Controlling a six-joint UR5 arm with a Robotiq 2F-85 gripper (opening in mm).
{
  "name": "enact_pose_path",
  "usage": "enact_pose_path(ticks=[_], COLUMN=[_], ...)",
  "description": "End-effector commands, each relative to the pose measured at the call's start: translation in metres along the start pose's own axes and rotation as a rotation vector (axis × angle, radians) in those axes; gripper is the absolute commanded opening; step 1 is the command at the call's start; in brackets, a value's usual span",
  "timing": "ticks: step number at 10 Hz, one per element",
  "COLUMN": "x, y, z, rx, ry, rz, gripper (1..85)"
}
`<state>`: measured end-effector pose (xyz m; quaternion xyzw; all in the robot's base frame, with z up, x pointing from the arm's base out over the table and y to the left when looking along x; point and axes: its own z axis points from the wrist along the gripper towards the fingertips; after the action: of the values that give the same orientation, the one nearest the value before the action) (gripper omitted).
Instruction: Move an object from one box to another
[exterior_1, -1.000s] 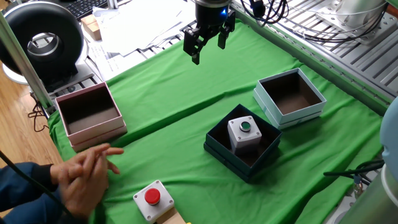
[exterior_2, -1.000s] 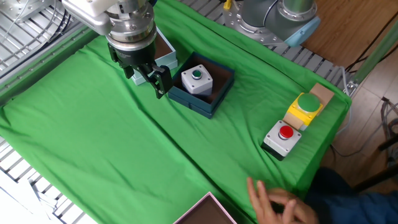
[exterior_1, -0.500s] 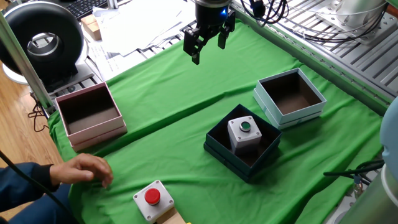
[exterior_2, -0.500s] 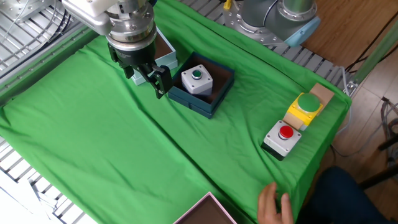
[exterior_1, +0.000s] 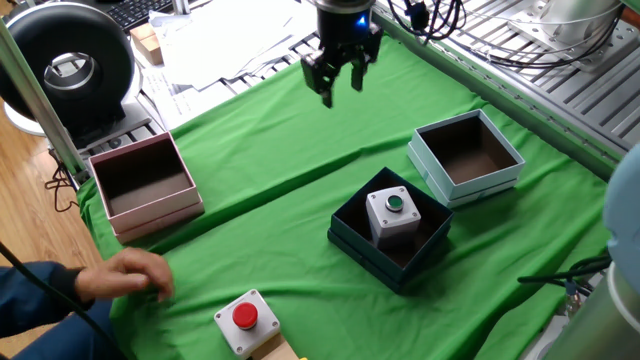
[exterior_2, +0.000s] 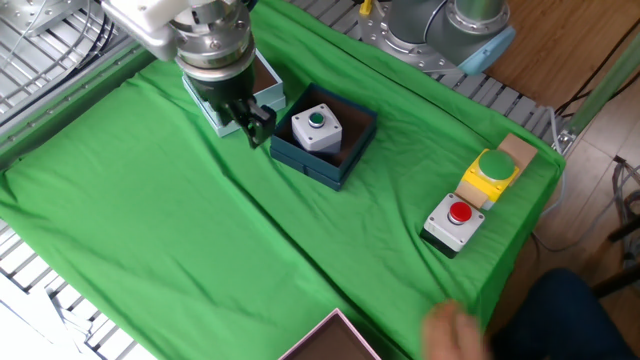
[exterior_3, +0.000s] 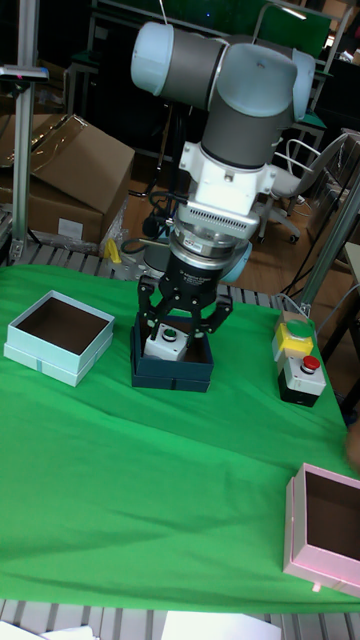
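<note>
Green cloth: grey cube w/ green btn (exterior_1: 392, 214) in teal box (exterior_1: 352, 243); gripper (exterior_1: 340, 84) released, empty, well apart.

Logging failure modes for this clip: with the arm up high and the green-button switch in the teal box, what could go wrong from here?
1. The green-button switch sits off-centre near the dark teal box wall, so a descending gripper might clip the rim.
2. A person's hand rests on the green cloth, possibly in the arm's way.
3. Releasing near the pale blue-white box rim might tip the switch out.
</note>
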<state>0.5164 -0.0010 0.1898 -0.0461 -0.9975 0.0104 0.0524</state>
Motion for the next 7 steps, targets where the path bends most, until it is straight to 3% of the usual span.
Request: enact_pose_path(ticks=[1, 4, 7], x=[0.0178, 0.0181, 0.0194], y=[-0.0013, -0.0017, 0.0000], z=[-0.0009, -0.0011, 0.0016], rx=[0.014, 0.014, -0.010], ry=[0.065, 0.067, 0.061], rz=[0.065, 0.062, 0.051], gripper=[1.0, 1.0, 1.0])
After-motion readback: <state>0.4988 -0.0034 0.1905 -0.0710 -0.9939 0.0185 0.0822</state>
